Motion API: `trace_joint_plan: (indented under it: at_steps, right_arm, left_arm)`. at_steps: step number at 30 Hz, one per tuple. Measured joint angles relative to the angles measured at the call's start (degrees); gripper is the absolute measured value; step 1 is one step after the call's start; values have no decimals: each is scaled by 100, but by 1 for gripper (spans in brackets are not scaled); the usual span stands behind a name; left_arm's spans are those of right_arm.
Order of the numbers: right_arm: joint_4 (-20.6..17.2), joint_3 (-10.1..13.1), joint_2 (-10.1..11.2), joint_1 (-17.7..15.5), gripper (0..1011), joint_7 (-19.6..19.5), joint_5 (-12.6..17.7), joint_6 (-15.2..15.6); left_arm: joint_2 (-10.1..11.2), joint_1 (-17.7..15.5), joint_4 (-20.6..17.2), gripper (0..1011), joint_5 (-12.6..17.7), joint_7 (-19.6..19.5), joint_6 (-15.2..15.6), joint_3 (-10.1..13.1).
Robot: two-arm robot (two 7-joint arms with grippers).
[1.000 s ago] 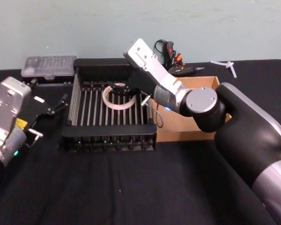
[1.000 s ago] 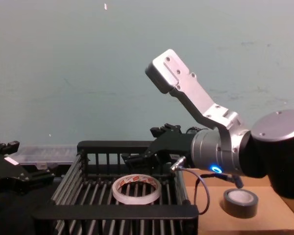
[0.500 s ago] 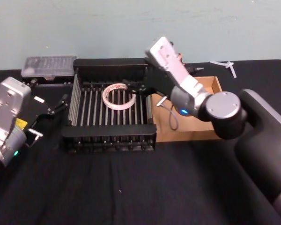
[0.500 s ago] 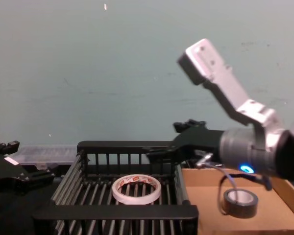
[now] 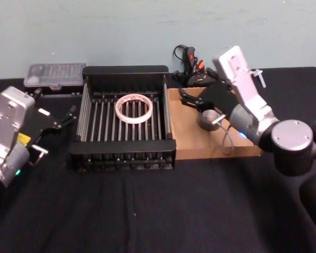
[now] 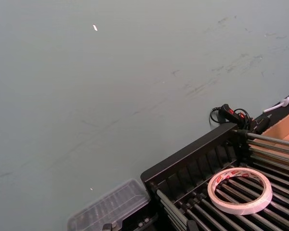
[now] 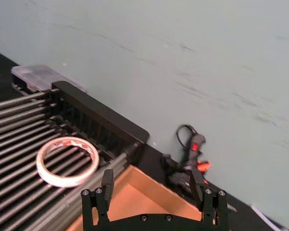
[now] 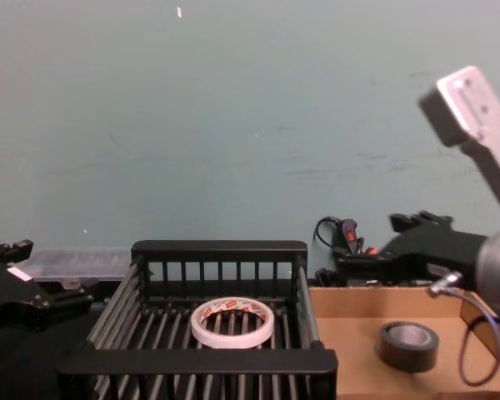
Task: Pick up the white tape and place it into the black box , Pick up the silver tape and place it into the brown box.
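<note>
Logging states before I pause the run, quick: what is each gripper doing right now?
Left gripper: open, empty, parked left of the black box.
Right gripper: open, empty, above the brown box, near the silver tape.

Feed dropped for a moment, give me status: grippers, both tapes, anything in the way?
Right gripper open, empty, above the brown box. Left gripper parked left of the black box. White tape in black box, silver tape in brown box. Nothing in the way.

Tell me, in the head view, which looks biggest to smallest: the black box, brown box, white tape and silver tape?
1. black box
2. brown box
3. white tape
4. silver tape, partly hidden by the right gripper
</note>
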Motion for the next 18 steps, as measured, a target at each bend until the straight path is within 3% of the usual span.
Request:
trace_joint_plan:
  at_steps: [8,18]
  right_arm:
    - [-287,364,100,-450,1002,-148,124,66]
    - [-420,630,142,-754,1002,-213,182,129]
  left_arm:
    - [0,0,0,1001,0,0,0,0]
    - [0,0,0,1001,0,0,0,0]
